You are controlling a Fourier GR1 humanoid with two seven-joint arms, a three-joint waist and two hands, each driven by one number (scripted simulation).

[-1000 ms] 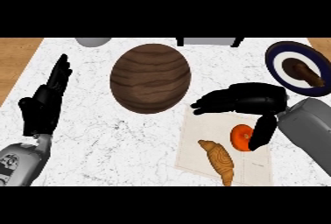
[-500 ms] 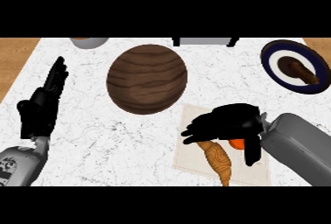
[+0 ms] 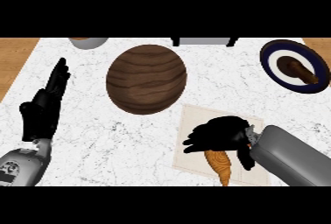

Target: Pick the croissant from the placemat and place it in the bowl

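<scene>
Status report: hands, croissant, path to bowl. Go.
Left hand open, resting at left edge. Right hand open over croissant, on the placemat. Bowl up-left of it, nothing between.

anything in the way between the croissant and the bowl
Nothing visible. The croissant lies on the placemat with the right hand open over its top end. The bowl sits up and to the left, and only mat and bare counter lie between them.
</scene>
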